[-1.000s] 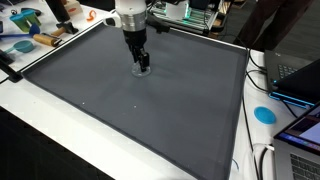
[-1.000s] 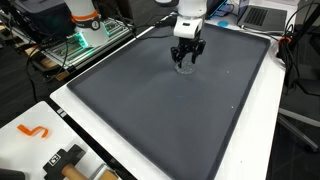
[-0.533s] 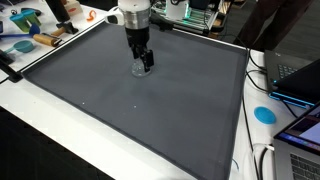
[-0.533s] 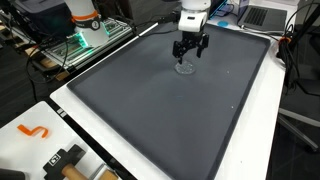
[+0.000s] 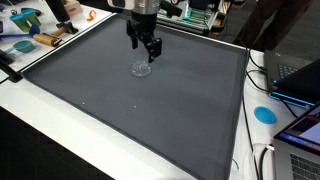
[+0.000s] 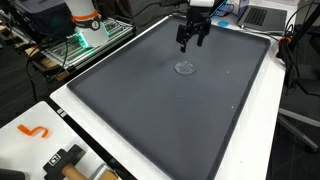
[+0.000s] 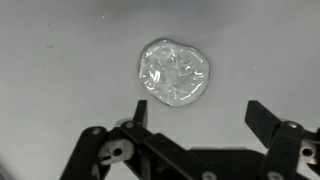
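Clear, crinkled plastic disc (image 7: pixel 175 72), flat on the grey mat (image 7: pixel 60 60).

A dark grey mat (image 5: pixel 150 115) covers most of a white table (image 5: pixel 40 125), as both exterior views show. A small clear, crinkled round piece (image 7: pixel 175 73) lies flat on the mat toward its far side, well apart from every edge. On a separate white surface beside the table, an orange S-shaped hook (image 6: pixel 33 131) and a wooden-handled tool (image 6: pixel 68 160) lie near one corner, and a blue disc (image 5: pixel 264 114) lies on the white margin beside the mat.
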